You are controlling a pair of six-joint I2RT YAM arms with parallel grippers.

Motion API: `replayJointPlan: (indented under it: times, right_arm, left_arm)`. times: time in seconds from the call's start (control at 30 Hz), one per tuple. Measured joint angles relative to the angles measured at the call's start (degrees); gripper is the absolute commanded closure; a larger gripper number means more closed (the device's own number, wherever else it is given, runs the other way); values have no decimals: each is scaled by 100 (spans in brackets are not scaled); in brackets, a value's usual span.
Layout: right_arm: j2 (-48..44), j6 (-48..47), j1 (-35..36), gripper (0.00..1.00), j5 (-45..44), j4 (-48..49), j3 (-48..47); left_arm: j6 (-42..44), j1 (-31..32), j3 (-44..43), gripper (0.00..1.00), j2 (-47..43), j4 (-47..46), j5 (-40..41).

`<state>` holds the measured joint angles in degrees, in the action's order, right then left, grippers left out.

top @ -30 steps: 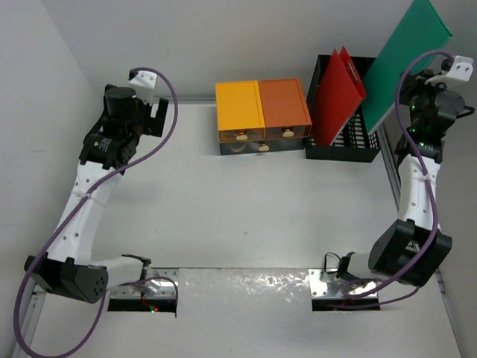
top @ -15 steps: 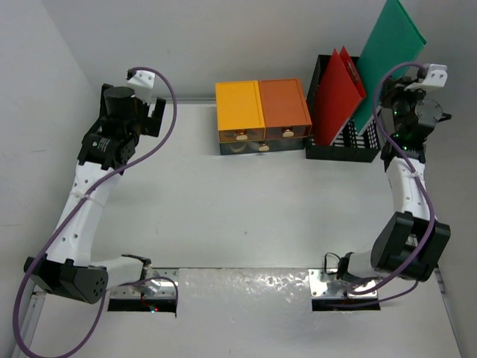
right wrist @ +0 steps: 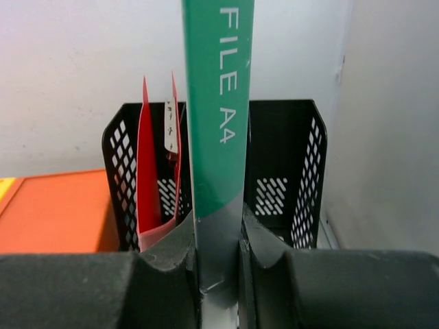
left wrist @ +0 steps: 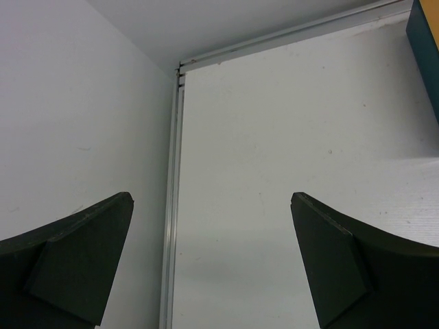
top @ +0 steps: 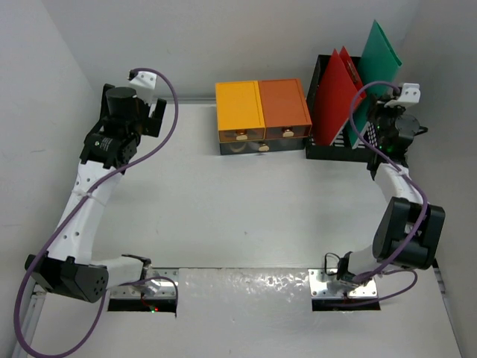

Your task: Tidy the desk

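The desk [top: 246, 209] is a wide white tabletop. My right gripper [right wrist: 218, 229] is shut on the lower edge of a green file folder [right wrist: 218, 103], holding it upright. The folder [top: 380, 48] stands over the right part of the black mesh file rack [top: 350, 153] at the far right; whether it touches the rack I cannot tell. A red folder [top: 335, 97] leans in the rack's left slot. At the far left my left gripper [top: 156, 112] hangs open above bare desk [left wrist: 288, 137], its fingers [left wrist: 329, 253] wide apart with nothing between them.
A yellow-and-orange drawer box [top: 261, 108] sits at the back, just left of the rack. A grey rail [left wrist: 171, 205] runs along the desk's left side beside the white wall. The rack's right wall [right wrist: 309, 178] stands close to the right-hand wall.
My right arm has swung left and down with the green folder, turning it from a tilt to upright over the rack. The left arm has stayed put.
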<state>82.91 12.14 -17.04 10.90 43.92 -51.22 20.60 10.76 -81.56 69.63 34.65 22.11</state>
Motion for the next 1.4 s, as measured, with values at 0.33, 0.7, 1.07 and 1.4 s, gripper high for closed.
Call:
replayJointPlan:
  times: [0.33, 0.7, 1.07, 1.4]
  right_arm:
    - [734, -2, 92, 100, 4, 984, 85]
    - [1274, -7, 262, 100, -46, 1504, 61]
    - [1615, -74, 284, 100, -81, 2059, 28]
    - [1821, -122, 369, 100, -343, 1904, -332]
  left_arm:
    - [42, 0, 4, 0, 151, -68, 105]
    - [76, 0, 188, 0, 258, -273, 96]
    - [164, 0, 448, 0, 356, -356, 13]
    - [168, -2, 452, 1, 365, -367, 9]
